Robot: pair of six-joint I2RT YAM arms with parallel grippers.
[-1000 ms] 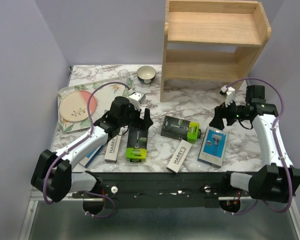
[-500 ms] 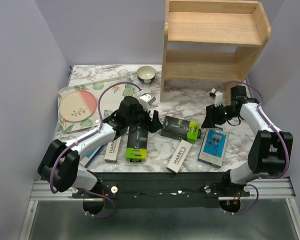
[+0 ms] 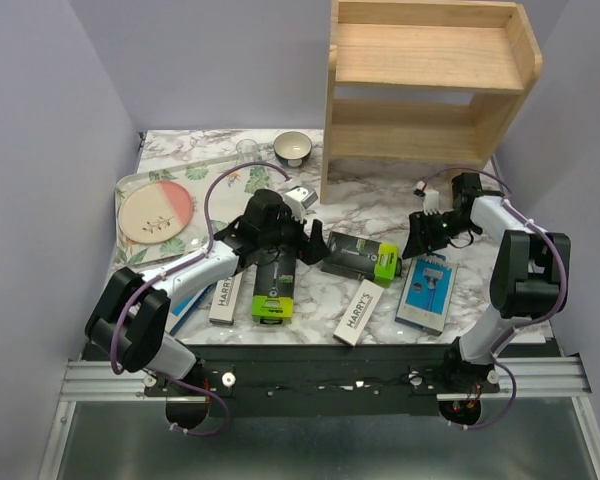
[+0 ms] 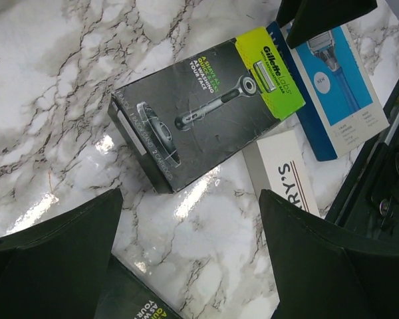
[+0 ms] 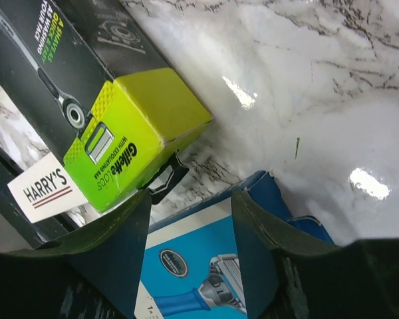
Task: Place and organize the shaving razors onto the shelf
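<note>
Directly beneath our right tool, which is spread, we see one end of the blue razor pack, its length running back toward the arm's base; our left tool, also spread, is farther off.

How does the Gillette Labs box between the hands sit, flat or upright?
Flat: the Gillette Labs box lies face up on the marble table, printed front showing.

Light-wood shelf at back, razor packs on marble table
</note>
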